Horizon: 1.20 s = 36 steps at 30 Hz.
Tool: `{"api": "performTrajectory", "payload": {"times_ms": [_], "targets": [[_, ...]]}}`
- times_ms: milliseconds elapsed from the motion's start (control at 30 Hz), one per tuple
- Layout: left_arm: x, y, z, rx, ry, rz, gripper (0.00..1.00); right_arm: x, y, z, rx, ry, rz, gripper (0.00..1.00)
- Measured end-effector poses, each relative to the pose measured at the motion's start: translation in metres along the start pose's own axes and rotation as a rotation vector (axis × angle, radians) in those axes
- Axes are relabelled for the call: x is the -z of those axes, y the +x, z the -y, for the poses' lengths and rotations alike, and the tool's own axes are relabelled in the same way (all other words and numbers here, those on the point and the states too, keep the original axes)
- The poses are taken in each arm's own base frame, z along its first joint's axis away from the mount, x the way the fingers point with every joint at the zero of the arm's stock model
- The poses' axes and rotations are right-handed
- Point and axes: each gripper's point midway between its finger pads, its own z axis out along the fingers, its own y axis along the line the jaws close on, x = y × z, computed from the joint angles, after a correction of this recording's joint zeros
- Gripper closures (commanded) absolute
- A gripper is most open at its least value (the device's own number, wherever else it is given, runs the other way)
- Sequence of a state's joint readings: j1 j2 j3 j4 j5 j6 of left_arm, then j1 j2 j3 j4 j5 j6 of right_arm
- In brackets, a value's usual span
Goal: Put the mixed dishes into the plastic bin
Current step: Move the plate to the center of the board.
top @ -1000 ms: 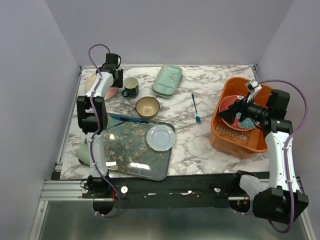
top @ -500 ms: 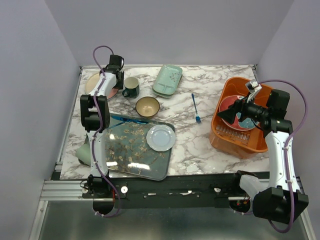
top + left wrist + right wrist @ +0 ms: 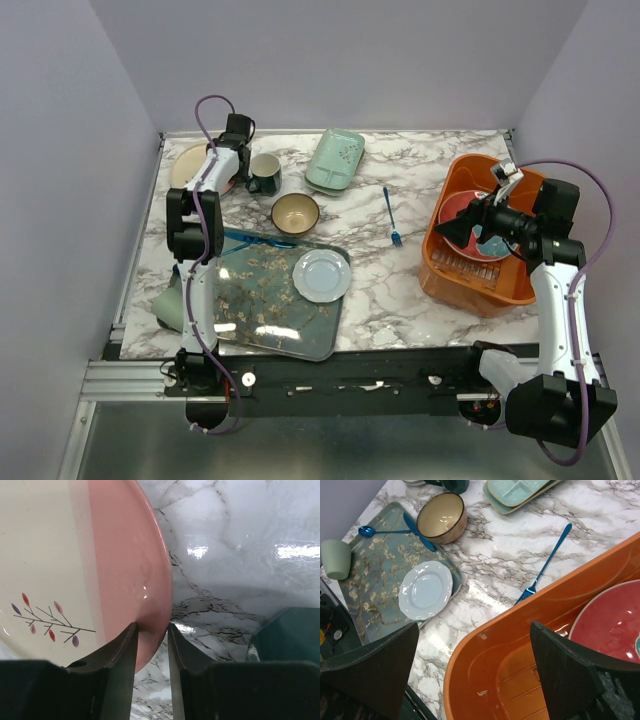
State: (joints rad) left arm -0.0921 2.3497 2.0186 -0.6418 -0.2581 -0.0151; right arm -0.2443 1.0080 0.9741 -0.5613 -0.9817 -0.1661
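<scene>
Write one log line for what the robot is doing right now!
left tool: closing on pink plate rim | right tool: open over orange bin | red plate: in bin

Over the last second the left gripper [image 3: 238, 133] swung to the right along the table's far edge, ending closer to the mug [image 3: 262, 173]. Its forearm followed, so that more of the cream side of the plate [image 3: 185, 165] came into view where the white link had lain across it. The elbow also edged right, and the purple cable [image 3: 208, 104] looped above the wrist moved with it. Whether the plate itself shifted could not be told from above.
</scene>
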Motion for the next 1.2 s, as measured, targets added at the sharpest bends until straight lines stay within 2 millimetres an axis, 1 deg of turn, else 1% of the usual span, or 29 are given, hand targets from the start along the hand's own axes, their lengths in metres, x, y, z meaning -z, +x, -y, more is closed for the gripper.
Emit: {"api": "performTrajectory", "payload": {"times_ms": [67,100,133,267,300,367,567,733,900,1200], "targets": [[0.0,0.0,0.001,-0.005,-0.005,0.001,0.74,0.0,0.0,0.0,0.0,0.0,0.0,0.0],[0.001,0.0,0.002,-0.011,-0.006,0.001,0.8,0.0,0.0,0.0,0.0,0.0,0.0,0.0],[0.001,0.0,0.002,-0.016,-0.009,0.001,0.83,0.0,0.0,0.0,0.0,0.0,0.0,0.0],[0.002,-0.001,0.003,-0.035,-0.024,0.004,0.91,0.0,0.0,0.0,0.0,0.0,0.0,0.0],[0.002,-0.001,0.003,-0.039,-0.026,0.005,0.95,0.0,0.0,0.0,0.0,0.0,0.0,0.0],[0.003,-0.002,0.004,-0.043,-0.027,0.008,1.0,0.0,0.0,0.0,0.0,0.0,0.0,0.0],[0.003,-0.003,0.003,-0.045,-0.027,0.018,1.0,0.0,0.0,0.0,0.0,0.0,0.0,0.0],[0.01,-0.002,0.002,-0.043,-0.027,0.027,1.0,0.0,0.0,0.0,0.0,0.0,0.0,0.0],[0.023,-0.001,-0.002,-0.035,-0.03,0.047,1.0,0.0,0.0,0.0,0.0,0.0,0.0,0.0],[0.055,-0.012,-0.013,0.001,-0.038,0.118,1.0,0.0,0.0,0.0,0.002,0.0,0.0,0.0]]}}
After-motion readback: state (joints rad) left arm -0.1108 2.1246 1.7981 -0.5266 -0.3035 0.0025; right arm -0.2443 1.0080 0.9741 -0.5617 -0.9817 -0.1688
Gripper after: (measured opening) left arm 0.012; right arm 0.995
